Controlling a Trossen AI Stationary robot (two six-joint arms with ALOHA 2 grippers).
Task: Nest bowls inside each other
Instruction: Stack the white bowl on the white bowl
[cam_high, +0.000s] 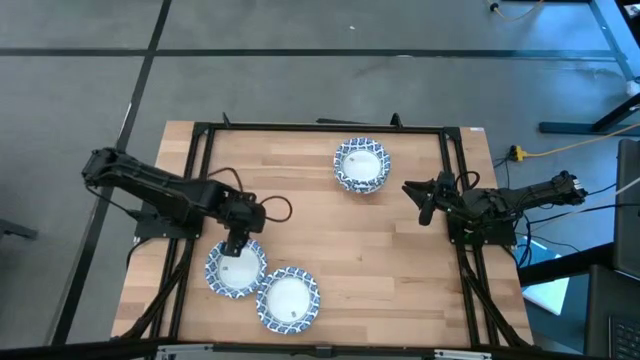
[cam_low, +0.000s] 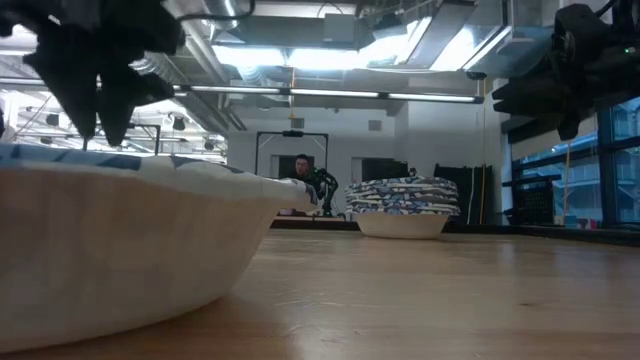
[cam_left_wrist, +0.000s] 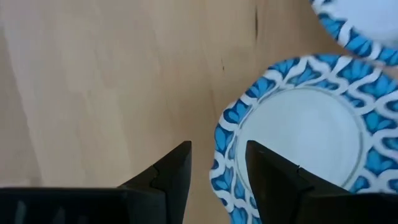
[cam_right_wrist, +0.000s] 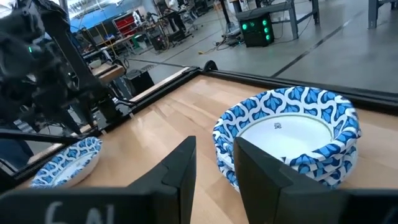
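The step in hand looked like picking up a single bowl to add to the stack. The left gripper (cam_high: 236, 246) hung over the near-left bowl (cam_high: 236, 268), its fingers apart and empty, straddling the rim from above. Next it needed to drop and pinch that rim. A second bowl (cam_high: 288, 299) lay just beside the first. The right gripper (cam_high: 424, 201) waited, fingers apart, with the stacked bowls (cam_high: 361, 164) near and ahead.
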